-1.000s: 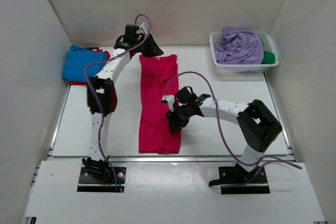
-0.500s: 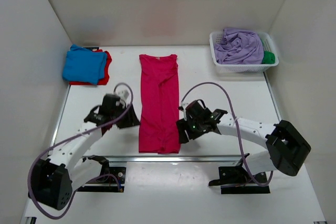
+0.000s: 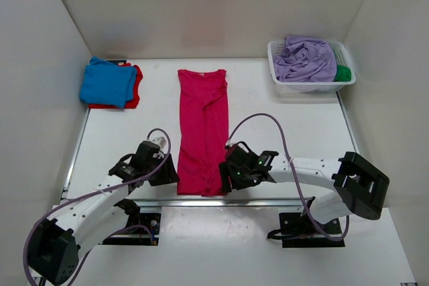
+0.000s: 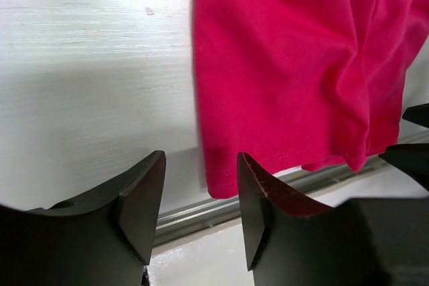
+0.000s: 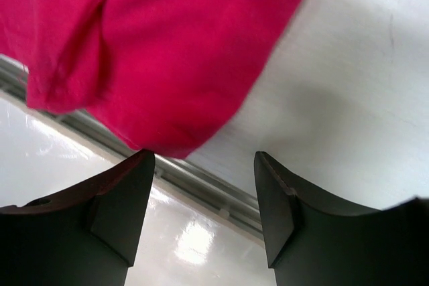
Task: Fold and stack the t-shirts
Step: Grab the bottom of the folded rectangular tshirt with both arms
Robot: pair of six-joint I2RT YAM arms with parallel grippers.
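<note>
Crimson-pink t-shirt hem: L tool, R tool flank it, jaws apart.

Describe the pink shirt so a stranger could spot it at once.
Start at the white table. Down its middle lies the crimson-pink shirt. It alone is a long flat strip: the blue shirt sits folded back left, the lavender shirt bunched in the basket.

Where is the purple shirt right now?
Top view: the lavender t-shirt lies heaped in the white basket at the far right corner, beside a green shirt.
</note>
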